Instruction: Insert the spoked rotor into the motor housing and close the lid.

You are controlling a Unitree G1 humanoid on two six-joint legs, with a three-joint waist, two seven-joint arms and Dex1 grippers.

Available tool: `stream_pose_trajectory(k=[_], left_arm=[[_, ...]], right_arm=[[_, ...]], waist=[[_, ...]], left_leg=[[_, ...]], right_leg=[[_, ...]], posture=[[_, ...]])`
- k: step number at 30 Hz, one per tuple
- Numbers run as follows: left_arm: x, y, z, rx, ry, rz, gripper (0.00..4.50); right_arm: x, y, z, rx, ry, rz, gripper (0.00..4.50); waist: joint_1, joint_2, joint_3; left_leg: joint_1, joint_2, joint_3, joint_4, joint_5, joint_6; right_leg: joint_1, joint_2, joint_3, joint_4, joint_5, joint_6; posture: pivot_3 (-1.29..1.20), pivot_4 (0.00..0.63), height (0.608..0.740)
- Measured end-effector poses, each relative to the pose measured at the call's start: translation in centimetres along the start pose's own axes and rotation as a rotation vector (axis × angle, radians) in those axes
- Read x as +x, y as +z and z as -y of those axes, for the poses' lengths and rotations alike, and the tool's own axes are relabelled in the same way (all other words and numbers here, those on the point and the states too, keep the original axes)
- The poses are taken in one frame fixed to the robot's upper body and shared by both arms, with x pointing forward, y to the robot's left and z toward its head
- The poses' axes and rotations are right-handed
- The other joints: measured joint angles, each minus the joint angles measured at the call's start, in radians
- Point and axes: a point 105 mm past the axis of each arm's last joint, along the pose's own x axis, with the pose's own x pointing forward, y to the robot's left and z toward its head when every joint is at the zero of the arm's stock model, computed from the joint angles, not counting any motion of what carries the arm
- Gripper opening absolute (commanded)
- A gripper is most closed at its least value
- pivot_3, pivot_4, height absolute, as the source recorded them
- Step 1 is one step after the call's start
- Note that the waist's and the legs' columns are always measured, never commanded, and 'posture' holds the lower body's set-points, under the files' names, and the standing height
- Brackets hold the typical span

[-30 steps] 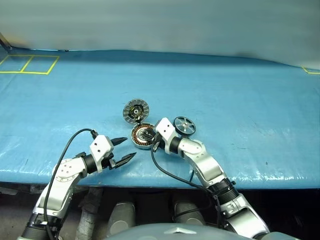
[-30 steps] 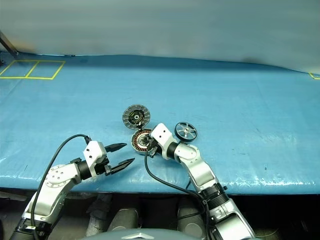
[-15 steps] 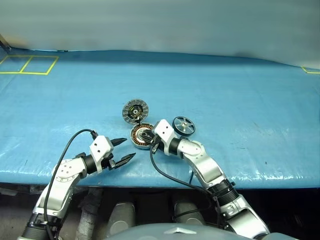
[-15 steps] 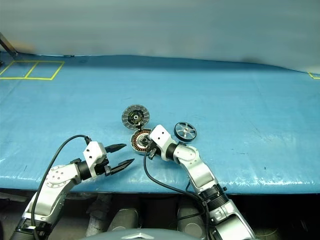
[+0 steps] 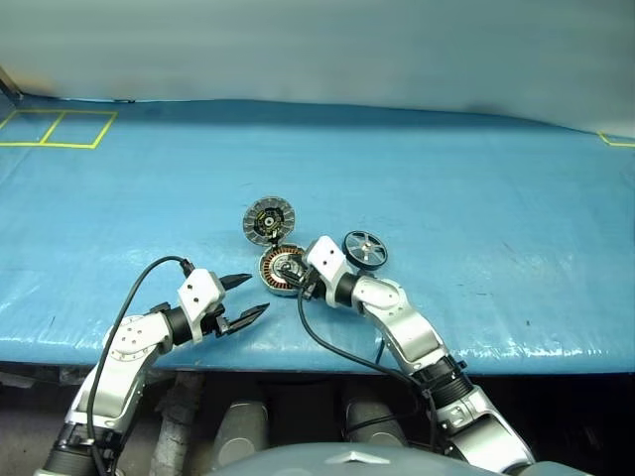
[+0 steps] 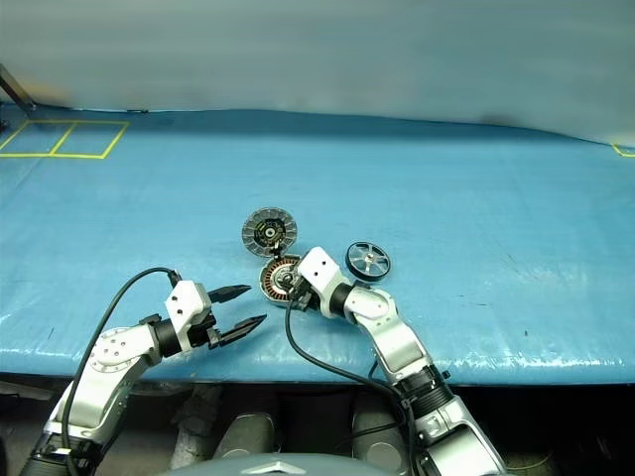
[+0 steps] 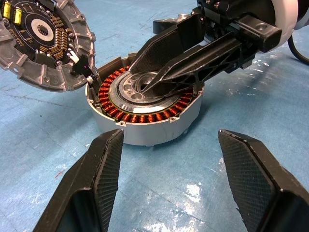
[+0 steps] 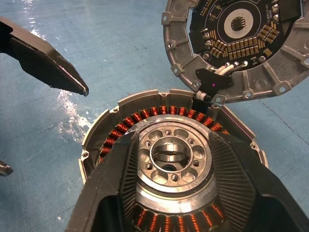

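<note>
The motor housing [image 5: 279, 271], a silver cup ringed with copper windings, sits on the blue table. Its lid [image 5: 269, 218] lies swung open just behind it, joined at the hinge [image 8: 208, 87], circuit side up. My right gripper [image 8: 171, 145] hovers over the housing's silver centre [image 7: 140, 92], open, with nothing between its fingers. The spoked rotor [image 5: 365, 249], a black-rimmed wheel, lies flat on the table just right of that wrist. My left gripper [image 5: 258, 295] stands open and empty a short way left of and nearer than the housing [image 7: 145, 130], pointing at it.
Blue sheeting [image 5: 476, 198] covers the table, with its front edge [image 5: 516, 347] close below the arms. Yellow tape squares [image 5: 55, 127] mark the far left corner. A black cable [image 5: 134, 297] loops over the left arm and another [image 5: 327, 347] hangs under the right wrist.
The right gripper's fingers over the housing look a little further apart. Both arms, the rotor, the housing and the lid stay where they were.
</note>
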Motion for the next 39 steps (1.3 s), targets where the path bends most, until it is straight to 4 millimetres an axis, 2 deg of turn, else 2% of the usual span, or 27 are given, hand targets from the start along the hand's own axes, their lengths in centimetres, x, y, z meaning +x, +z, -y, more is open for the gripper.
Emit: stream_pose_trajectory(k=[10, 15, 18, 26, 39], left_arm=[[0.0, -0.1, 0.0, -0.005, 0.002, -0.002, 3.35], [0.1, -0.1, 0.0, -0.006, 0.002, 0.001, 3.35], [0.1, -0.1, 0.0, -0.007, 0.004, 0.001, 3.35], [0.0, -0.2, 0.0, -0.009, 0.006, -0.001, 3.35], [0.1, -0.1, 0.0, 0.003, 0.007, 0.002, 3.35]], right_arm=[[-1.0, 1.0, 0.0, 0.053, -0.017, 0.061, 2.63], [-1.6, 3.2, 0.4, 0.052, -0.031, 0.150, 1.11], [-1.6, 3.1, 0.1, 0.044, -0.006, 0.143, 0.11], [-0.9, 0.7, -0.7, 0.019, 0.009, 0.038, 0.05], [-0.4, 0.9, -0.5, 0.023, -0.009, 0.044, 0.05]], waist=[[0.002, 0.000, 0.000], [-0.001, 0.000, 0.000], [0.000, 0.000, 0.000], [0.000, 0.000, 0.000], [0.000, 0.000, 0.000]], left_leg=[[-0.002, 0.000, -0.001, -0.003, 0.000, 0.000], [-0.002, 0.001, -0.001, -0.004, 0.000, 0.000], [-0.002, 0.000, -0.001, -0.004, 0.000, 0.000], [-0.003, 0.000, 0.000, -0.004, 0.000, 0.000], [-0.002, 0.000, 0.000, -0.004, 0.000, 0.000]], right_leg=[[-0.002, 0.000, 0.000, -0.001, 0.001, 0.001], [-0.003, 0.001, -0.001, 0.000, 0.001, 0.001], [-0.003, 0.000, -0.001, 0.000, 0.001, 0.001], [-0.005, 0.001, 0.000, 0.000, 0.001, 0.001], [-0.005, 0.001, 0.000, 0.000, 0.001, 0.001]], posture=[[0.00, 0.150, 0.740], [0.00, 0.150, 0.740], [0.00, 0.150, 0.740], [0.00, 0.150, 0.740], [0.00, 0.150, 0.740]])
